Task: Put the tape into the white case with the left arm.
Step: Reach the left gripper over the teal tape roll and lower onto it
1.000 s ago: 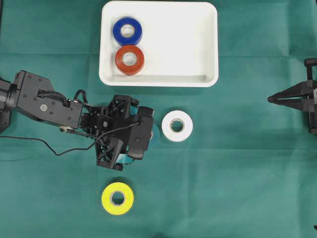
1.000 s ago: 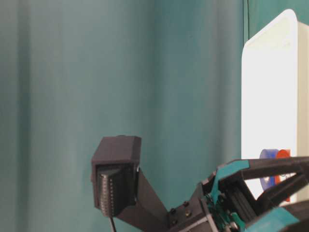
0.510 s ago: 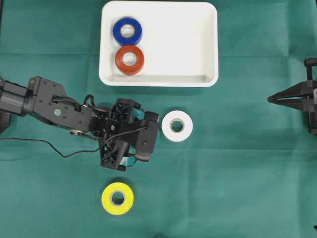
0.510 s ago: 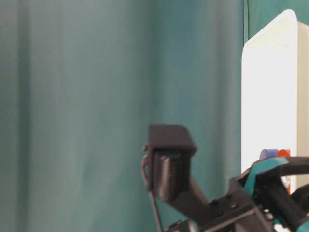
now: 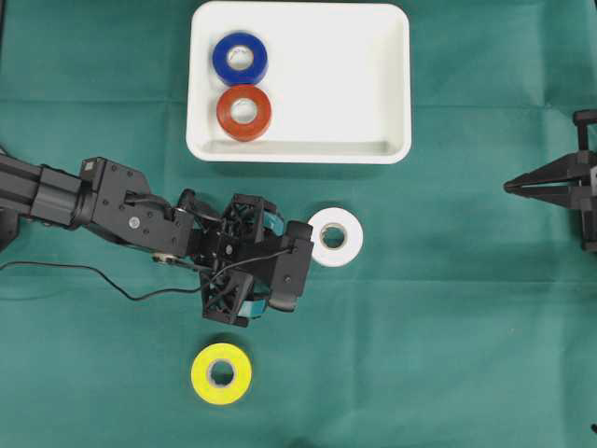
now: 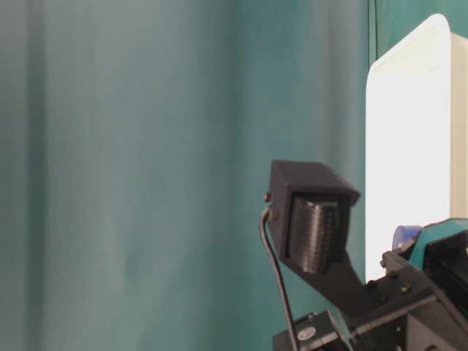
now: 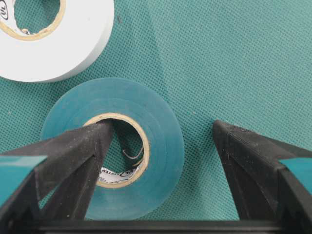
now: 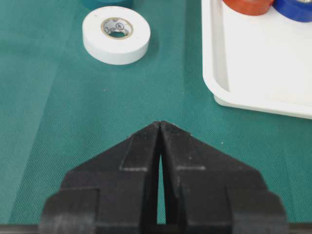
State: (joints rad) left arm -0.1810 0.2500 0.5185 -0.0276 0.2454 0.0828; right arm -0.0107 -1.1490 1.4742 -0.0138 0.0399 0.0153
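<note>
The teal tape roll [image 7: 113, 148] is seen lying flat on the green cloth [image 5: 448, 308], outside the white case [image 5: 373, 84] and just beside a white tape roll [image 5: 333, 237]. The left gripper [image 7: 163, 129] is positioned over the teal roll with its jaws spread wide: one finger [image 7: 80, 156] is placed over the roll's core hole, the other is set on the cloth clear of the outer wall. No clamping is shown. A blue roll [image 5: 240, 58] and a red roll [image 5: 244, 113] are contained in the case, touching. A yellow roll [image 5: 221, 373] is located nearer the front edge. The right gripper [image 8: 160, 127] is held well apart, its jaws closed together.
</note>
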